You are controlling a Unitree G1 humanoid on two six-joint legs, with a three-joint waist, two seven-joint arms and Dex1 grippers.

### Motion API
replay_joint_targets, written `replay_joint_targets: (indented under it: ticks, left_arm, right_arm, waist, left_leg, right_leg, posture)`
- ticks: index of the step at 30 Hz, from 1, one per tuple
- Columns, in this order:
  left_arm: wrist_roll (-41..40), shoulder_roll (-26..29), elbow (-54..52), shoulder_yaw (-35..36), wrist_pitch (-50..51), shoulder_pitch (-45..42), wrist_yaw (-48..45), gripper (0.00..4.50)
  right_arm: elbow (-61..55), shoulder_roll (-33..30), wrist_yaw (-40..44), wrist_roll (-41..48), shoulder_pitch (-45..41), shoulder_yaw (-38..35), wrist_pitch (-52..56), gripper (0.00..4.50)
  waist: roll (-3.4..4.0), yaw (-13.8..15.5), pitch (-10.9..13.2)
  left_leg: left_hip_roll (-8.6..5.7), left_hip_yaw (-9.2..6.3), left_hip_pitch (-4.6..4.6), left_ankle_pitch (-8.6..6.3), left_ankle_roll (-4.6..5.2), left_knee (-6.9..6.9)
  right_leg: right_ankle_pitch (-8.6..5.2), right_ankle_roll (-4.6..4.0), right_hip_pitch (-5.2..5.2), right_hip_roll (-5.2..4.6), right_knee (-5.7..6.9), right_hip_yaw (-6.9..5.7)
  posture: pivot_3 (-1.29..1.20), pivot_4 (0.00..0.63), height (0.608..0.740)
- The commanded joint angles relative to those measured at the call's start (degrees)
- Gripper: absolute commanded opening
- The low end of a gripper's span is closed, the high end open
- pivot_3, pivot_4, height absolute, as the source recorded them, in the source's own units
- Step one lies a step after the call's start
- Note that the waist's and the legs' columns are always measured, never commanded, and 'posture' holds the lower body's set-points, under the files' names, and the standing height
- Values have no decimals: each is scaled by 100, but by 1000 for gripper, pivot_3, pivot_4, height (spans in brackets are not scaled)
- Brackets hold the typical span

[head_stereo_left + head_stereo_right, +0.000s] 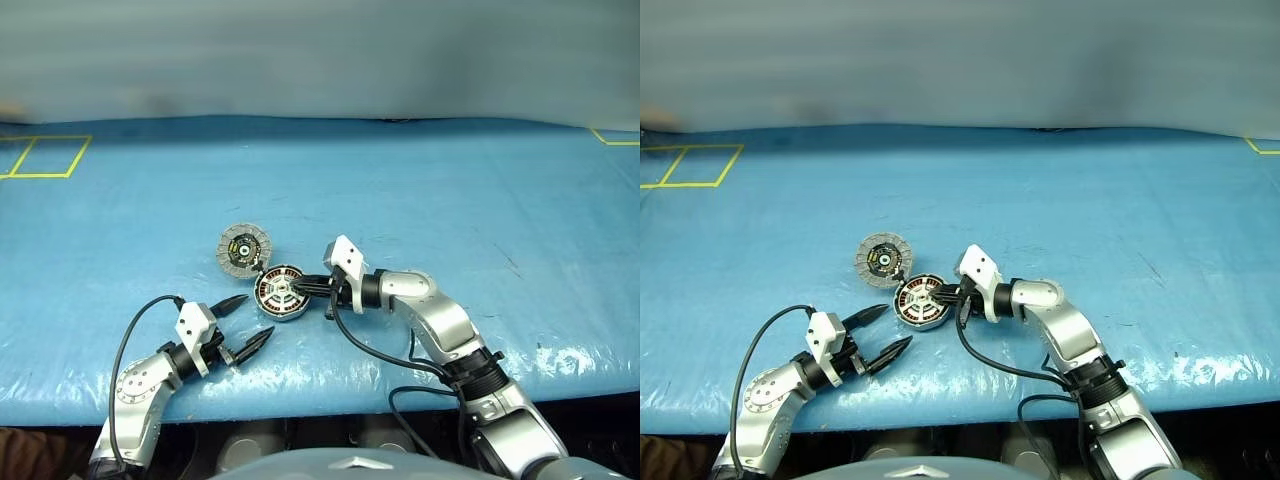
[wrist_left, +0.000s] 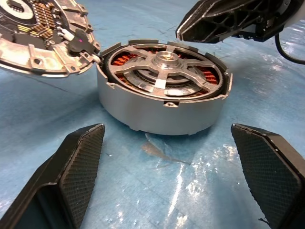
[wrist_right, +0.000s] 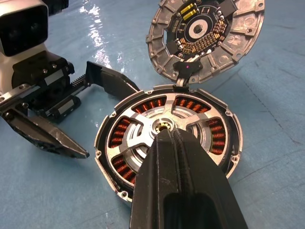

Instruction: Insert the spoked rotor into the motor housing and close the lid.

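Already spoked rotor (image 3: 157, 129) in motor housing (image 2: 162, 107) | lid (image 3: 205, 33) open

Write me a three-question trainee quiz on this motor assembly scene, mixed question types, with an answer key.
1. True or false: the lid is shut over the motor housing.
2. Multiple choice: where is the spoked rotor?
A. lying on the blue table beside the housing
B. seated inside the housing, over the copper windings
C. held in the left hand
3. Fill in: the right hand has its fingers shut, with the tips over the rotor's ______.

Key
1. False: the lid stands swung open at its hinge, inner face showing.
2. B
3. Central hub. The left hand is open and holds nothing, short of the housing.
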Motion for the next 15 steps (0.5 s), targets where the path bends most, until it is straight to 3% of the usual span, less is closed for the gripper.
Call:
replay_joint_targets:
  ticks: [1,10,15]
  left_arm:
    - [105,61,3,206,-82,-29,238,4500]
    - [303,-1,65,344,-18,-213,859,4500]
    - [138,23,-82,361,438,-250,1033,4500]
  right_arm:
    - [-53,6,-58,-171,-109,165,16,29]
    - [-169,-48,-190,-324,-89,164,23,29]
    - [-330,115,-197,121,-84,-216,52,29]
  waist:
    - [0,-1,0]
    - [-3,3,-2]
    - [-3,-4,-2]
  left_leg:
    - [1,0,1,0,-1,0]
    - [5,0,6,4,-7,2]
    - [5,1,6,9,-16,2]
  right_leg:
    - [1,-1,0,1,0,0]
    - [3,-3,4,5,3,0]
    - [3,-4,3,6,3,1]
  posture:
    - [0,150,740]
    - [0,150,740]
    - [0,150,740]
